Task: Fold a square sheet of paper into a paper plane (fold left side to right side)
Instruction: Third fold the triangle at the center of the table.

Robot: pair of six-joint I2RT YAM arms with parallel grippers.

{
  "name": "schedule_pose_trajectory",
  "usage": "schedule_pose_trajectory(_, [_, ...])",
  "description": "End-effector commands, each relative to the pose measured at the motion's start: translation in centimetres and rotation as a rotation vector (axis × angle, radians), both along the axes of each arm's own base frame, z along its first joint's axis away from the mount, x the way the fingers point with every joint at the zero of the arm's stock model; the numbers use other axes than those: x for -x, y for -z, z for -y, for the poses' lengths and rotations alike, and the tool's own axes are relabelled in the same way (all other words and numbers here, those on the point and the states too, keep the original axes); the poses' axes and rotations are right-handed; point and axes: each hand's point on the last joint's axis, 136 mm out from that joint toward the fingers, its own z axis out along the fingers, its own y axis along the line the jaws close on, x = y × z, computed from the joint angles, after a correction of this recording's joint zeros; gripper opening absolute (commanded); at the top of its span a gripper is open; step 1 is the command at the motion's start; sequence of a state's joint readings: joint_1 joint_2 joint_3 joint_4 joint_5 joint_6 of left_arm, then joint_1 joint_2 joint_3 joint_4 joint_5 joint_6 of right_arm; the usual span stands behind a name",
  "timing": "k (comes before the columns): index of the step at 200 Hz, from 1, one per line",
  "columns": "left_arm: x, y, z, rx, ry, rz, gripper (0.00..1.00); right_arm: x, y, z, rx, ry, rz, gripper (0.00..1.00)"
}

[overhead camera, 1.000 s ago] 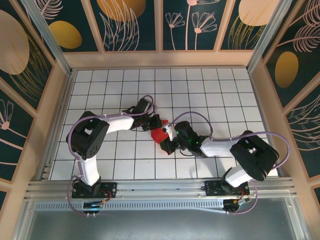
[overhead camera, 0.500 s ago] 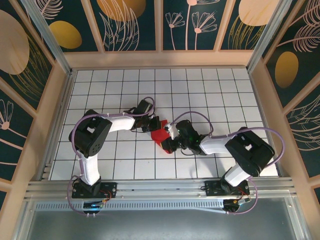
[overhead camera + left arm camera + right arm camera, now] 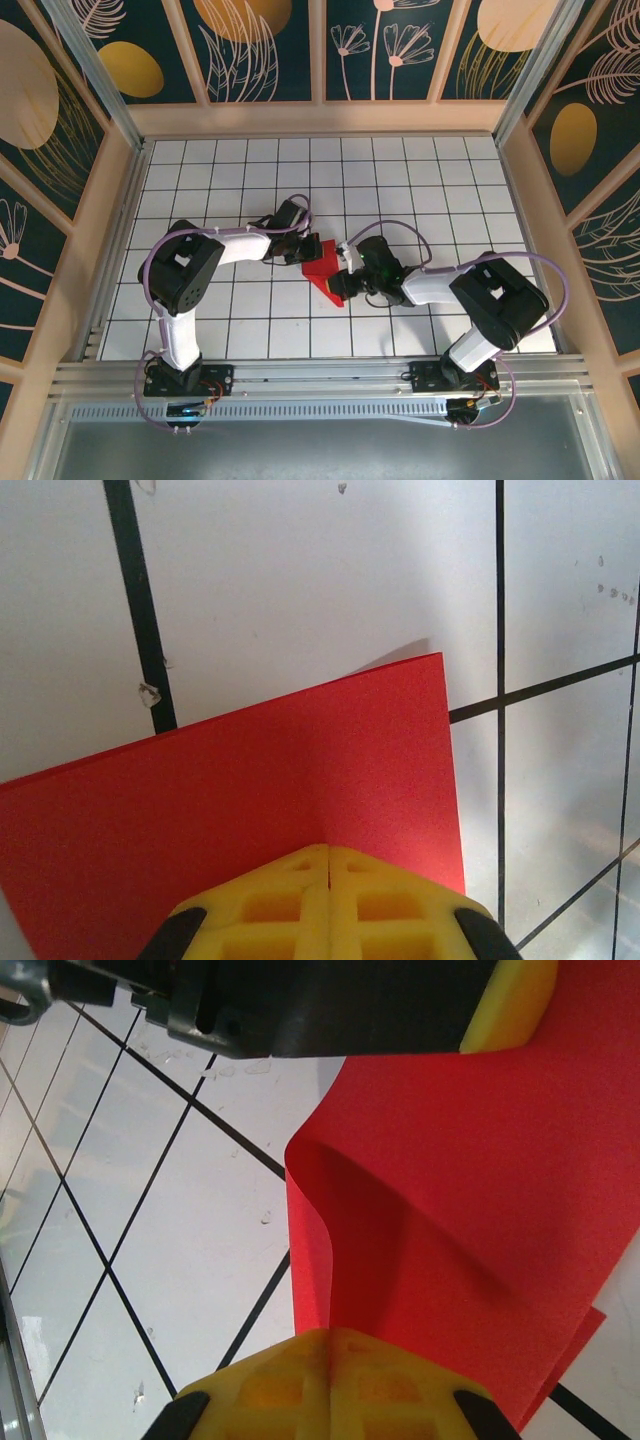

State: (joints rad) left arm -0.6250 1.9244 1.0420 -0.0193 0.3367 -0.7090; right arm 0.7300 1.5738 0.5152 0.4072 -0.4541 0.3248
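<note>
Two arms meet at mid-frame in the top view, over the thin bright red sheet of paper (image 3: 322, 272) on the white gridded table (image 3: 450, 190). The left gripper (image 3: 328, 852), fingers pressed together, bears on flat paper. The right gripper (image 3: 328, 1335), likewise closed, meets a bulging, uncreased loop. Whether either pinches paper I cannot tell. An early fold seems underway, and no dart shape exists yet.

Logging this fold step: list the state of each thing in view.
paper: partly folded, one flap curled upward, not creased flat.
left gripper: shut, set on the paper; pinching or pressing, cannot tell.
right gripper: shut on the paper's lifted edge.
</note>
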Motion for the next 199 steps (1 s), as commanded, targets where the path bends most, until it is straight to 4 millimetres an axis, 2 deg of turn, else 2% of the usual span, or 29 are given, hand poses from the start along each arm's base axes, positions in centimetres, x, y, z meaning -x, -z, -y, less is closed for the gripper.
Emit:
schedule_pose_trajectory(1, [1.2, 3.5, -1.6, -0.116, 0.003, -0.054, 0.00, -0.7, -0.1, -0.2, -0.003, 0.014, -0.020, 0.00])
schedule_pose_trajectory(89, [1.3, 3.6, -1.3, -0.120, 0.015, -0.052, 0.00, -2.1, 0.4, 0.6, 0.037, 0.056, -0.012, 0.00])
schedule_pose_trajectory(199, [1.3, 3.6, -1.2, -0.120, 0.013, -0.053, 0.00, -2.7, 1.1, 0.9, 0.067, 0.077, -0.017, 0.00])
